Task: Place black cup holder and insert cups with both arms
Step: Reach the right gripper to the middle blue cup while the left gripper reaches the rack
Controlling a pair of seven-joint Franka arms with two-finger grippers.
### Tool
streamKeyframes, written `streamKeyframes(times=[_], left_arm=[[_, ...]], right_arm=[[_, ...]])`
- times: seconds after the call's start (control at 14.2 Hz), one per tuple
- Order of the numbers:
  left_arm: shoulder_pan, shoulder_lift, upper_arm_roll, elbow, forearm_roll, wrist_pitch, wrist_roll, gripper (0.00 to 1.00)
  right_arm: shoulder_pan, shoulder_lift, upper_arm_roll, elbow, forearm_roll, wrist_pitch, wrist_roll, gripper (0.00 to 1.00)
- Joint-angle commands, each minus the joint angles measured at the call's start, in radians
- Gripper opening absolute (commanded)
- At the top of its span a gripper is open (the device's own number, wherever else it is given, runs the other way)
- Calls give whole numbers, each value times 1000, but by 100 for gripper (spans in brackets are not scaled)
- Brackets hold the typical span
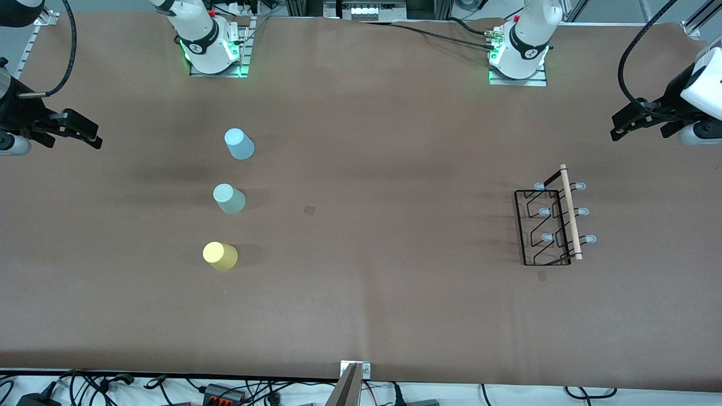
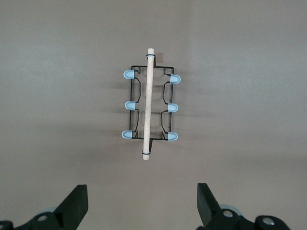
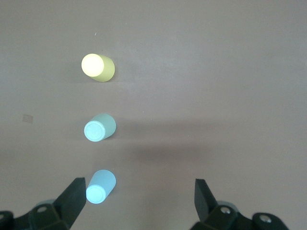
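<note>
Toward the left arm's end of the brown table point(image 1: 361, 316) stands the thin black wire cup holder with a wooden rod handle point(image 1: 550, 225), well apart from three upside-down plastic cups, light blue point(image 1: 240, 144), mint green point(image 1: 229, 198) and yellow point(image 1: 220, 255), while the left gripper point(image 2: 142, 203) and right gripper point(image 3: 139, 203) hang spread and empty.

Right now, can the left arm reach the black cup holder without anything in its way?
Probably yes. The left tool is open, with the black cup holder alone on bare table; the cups stand toward the right arm's end.

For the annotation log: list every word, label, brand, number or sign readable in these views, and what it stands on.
None can be read.
The blue cup, mint cup and yellow cup are plain.
The black cup holder and its wooden handle carry no marking.
The small square patches on the table are blank.
</note>
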Motion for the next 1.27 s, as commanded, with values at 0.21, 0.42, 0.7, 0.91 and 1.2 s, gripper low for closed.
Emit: streamKeyframes(times=[0.21,0.42,0.7,0.91,1.2], left_arm=[[-3,-5,4,-4,-24,7,5,100],[-20,38,-5,-11,-7,14,5,100],[-16,124,-43,-189,1,365,14,100],[-5,146,-43,-338,1,591,22,100],[63,210,-43,-343,2,662,91,100]], right_arm=[[4,-33,3,-25,-13,-4,-10,100],[4,-30,3,-25,-13,-3,-10,100],[4,-14,3,-23,-13,3,-10,100],[24,32,3,-23,-13,2,-10,100],[95,172,3,-5,-17,13,19,100]])
